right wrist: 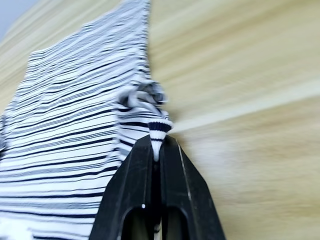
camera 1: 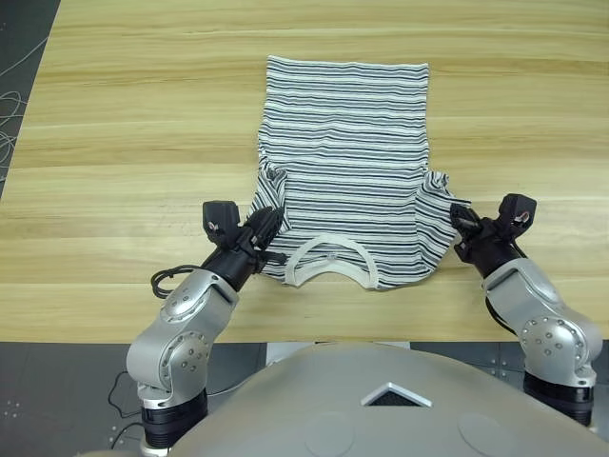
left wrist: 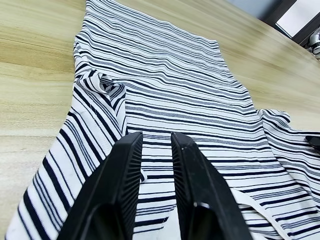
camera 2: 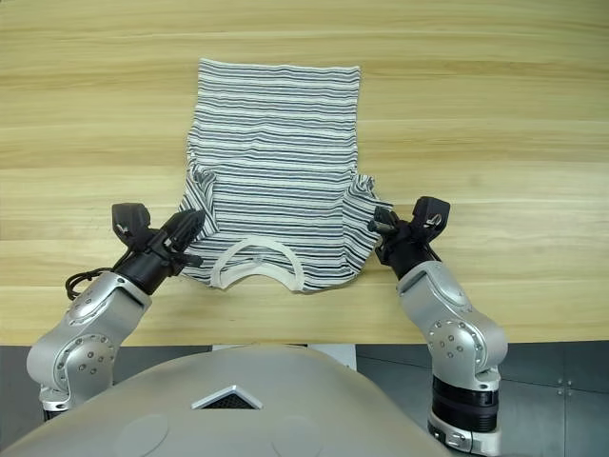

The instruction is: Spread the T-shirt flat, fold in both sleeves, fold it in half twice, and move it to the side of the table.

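Right fingers [right wrist: 132, 185] pinch the striped T-shirt [camera 1: 347, 143] sleeve hem; left fingers [left wrist: 122, 180] (black, ribbed) slightly apart over its cloth

Black-and-white striped T-shirt [camera 1: 347, 162] with a white collar [camera 1: 331, 262] lies on a wooden table [camera 1: 124, 143], collar nearest the robot, straight hem at the far end. Its body is mostly flat. The left sleeve [camera 1: 269, 183] is folded in over the body. The right sleeve [camera 1: 438, 190] is bunched, its cuff pinched in the right gripper [camera 1: 463, 219].
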### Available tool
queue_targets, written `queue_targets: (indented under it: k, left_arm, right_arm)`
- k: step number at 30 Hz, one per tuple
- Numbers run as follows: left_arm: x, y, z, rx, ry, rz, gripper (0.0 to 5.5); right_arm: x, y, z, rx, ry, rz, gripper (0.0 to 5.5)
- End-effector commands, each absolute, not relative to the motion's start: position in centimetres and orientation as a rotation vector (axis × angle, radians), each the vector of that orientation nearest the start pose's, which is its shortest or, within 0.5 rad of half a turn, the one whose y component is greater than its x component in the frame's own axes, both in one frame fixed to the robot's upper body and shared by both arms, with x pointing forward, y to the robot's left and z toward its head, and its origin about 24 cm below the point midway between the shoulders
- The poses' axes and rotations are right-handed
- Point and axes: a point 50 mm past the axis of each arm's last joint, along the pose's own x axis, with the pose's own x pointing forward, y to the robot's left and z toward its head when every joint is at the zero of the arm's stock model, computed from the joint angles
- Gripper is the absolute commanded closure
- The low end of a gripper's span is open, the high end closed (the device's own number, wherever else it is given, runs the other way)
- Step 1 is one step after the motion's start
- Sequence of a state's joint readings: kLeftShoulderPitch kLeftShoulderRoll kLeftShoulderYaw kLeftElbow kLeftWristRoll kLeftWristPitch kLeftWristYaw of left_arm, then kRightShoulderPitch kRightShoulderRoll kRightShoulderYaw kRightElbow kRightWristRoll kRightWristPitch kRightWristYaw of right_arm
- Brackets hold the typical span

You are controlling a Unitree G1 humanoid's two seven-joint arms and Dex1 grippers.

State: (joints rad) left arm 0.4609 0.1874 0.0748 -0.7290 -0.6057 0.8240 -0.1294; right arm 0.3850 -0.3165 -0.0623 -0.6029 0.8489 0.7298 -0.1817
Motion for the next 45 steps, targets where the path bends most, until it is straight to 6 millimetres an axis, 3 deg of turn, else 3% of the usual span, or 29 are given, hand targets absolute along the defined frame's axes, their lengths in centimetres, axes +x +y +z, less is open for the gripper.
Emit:
queue_targets:
  k: [1,6,11,15,21,31,37,45]
  left_arm:
    - [14.7,16.0,5.8,-0.346,0.499,-0.279,4.43]
    - [14.6,16.0,5.9,-0.35,0.499,-0.282,4.43]
    - [14.6,15.8,5.9,-0.353,0.498,-0.281,4.43]
    - [14.5,15.8,5.8,-0.356,0.5,-0.279,4.43]
    - [14.4,15.5,5.7,-0.363,0.501,-0.278,4.43]
    - [14.7,15.4,5.8,-0.364,0.491,-0.281,4.43]
    - [14.6,15.3,5.8,-0.367,0.49,-0.283,4.43]
    - [14.6,15.2,5.7,-0.371,0.491,-0.281,4.43]
  right_arm:
    - [15.1,-16.5,3.9,0.327,0.654,0.21,5.36]
    - [14.8,-16.1,2.8,0.283,0.704,0.242,5.36]
    - [15.9,-14.9,3.7,0.262,0.625,0.285,5.36]
    - [16.5,-15.0,4.4,0.236,0.563,0.263,5.36]
    - [16.2,-14.2,5.2,0.218,0.536,0.309,5.36]
    - [15.3,-12.6,4.0,0.233,0.616,0.375,5.36]
    - [16.6,-12.6,3.0,0.193,0.6,0.318,5.36]
    - [16.2,-11.4,3.8,0.252,0.581,0.427,4.04]
